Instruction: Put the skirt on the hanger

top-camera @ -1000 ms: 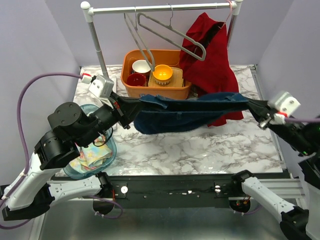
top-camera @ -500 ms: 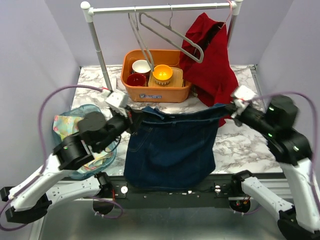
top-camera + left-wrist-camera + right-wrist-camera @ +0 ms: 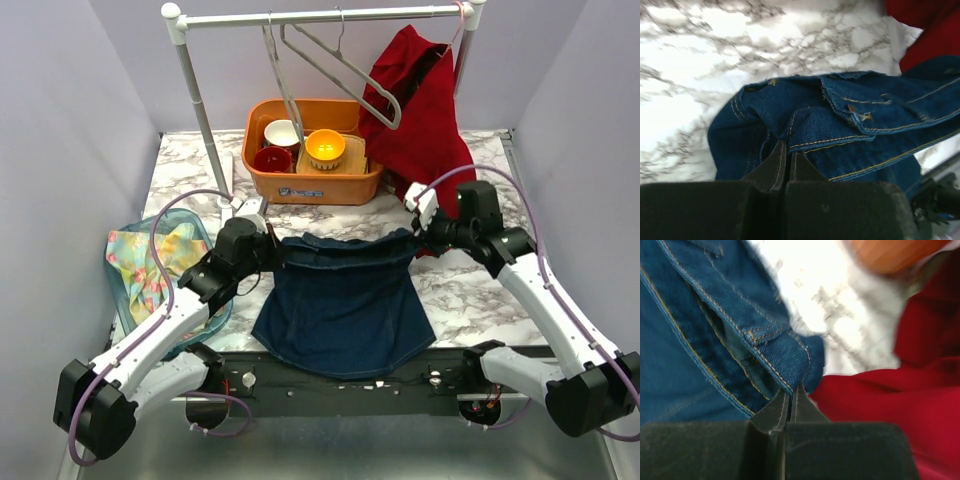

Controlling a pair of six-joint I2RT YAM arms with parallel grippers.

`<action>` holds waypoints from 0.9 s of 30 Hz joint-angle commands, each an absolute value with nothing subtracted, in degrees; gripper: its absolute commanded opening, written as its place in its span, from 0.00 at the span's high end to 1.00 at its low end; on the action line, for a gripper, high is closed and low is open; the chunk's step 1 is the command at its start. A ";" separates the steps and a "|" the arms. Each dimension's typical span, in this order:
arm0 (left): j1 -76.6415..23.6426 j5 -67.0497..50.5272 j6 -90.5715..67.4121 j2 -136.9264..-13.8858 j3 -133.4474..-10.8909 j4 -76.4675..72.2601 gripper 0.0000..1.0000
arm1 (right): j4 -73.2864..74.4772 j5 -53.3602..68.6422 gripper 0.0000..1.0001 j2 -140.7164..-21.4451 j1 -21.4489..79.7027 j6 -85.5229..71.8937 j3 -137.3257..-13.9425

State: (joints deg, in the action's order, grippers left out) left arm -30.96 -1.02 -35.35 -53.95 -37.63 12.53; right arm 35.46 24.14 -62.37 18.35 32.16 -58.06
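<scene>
Held by the waistband between left gripper and right gripper, both clamped tight on the skirt, spread down to the near table edge, well apart from hanger on rail.

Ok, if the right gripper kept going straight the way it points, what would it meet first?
The right gripper is shut on the skirt waistband. Just past that, it would probably meet the marble table, with the orange bin beyond. Depth is unclear.
</scene>
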 commanded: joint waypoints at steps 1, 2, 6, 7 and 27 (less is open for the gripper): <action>-30.50 -11.14 -41.91 -51.60 -32.54 12.12 1.00 | 39.89 26.81 0.99 -60.03 18.02 42.53 -48.18; -30.50 -12.82 -43.75 -51.50 -31.39 12.13 1.00 | 40.25 26.72 0.99 -59.86 18.02 43.41 -46.60; -31.02 -16.70 -46.75 -50.36 -26.90 13.27 1.00 | 43.06 29.26 0.99 -60.03 18.02 47.45 -42.46; -31.46 -16.96 -46.93 -49.84 -26.37 13.71 0.99 | 44.20 29.44 0.99 -60.20 18.02 47.81 -42.19; -31.99 -15.03 -23.06 -37.71 -44.30 30.42 0.25 | 59.24 36.55 0.42 -54.84 18.02 44.23 -63.00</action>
State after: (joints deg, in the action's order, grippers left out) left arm -31.97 -17.26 -33.87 -38.50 -42.85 29.80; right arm 56.34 32.18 -55.81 18.26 49.25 -54.48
